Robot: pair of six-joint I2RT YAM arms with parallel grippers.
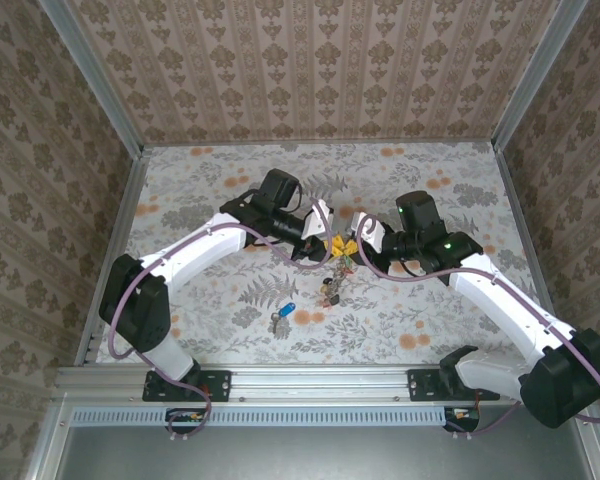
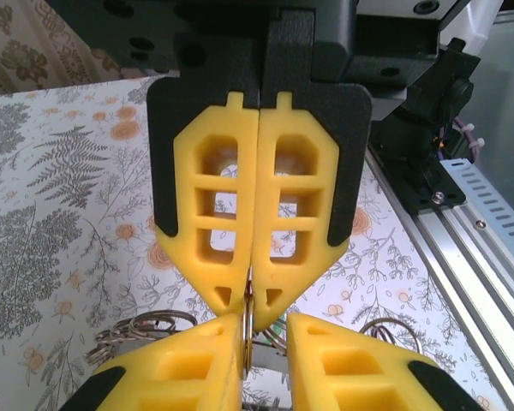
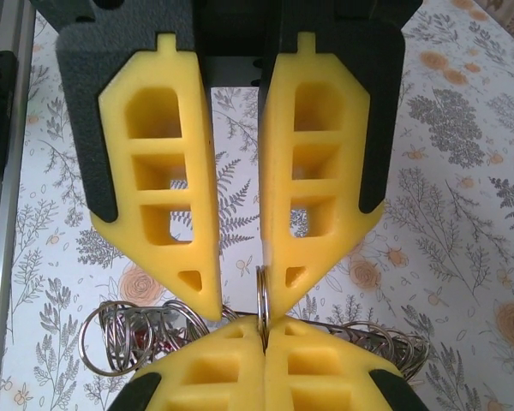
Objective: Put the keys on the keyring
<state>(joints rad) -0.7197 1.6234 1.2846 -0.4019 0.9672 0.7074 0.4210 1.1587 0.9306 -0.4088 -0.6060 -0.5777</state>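
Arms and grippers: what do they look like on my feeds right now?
The left arm and right arm have white links, black joints and a lilac cable. The left gripper and right gripper are black-bodied with yellow, window-cut fingers. A green light glows on the right arm.

Left end effector [image 2: 251,293] parted, right end effector [image 3: 242,301] pinched

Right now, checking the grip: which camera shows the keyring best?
Right wrist: the keyring stands edge-on, close and sharp, pinched by the right gripper. Left wrist shows just a sliver of it; top external, a small distant tangle.
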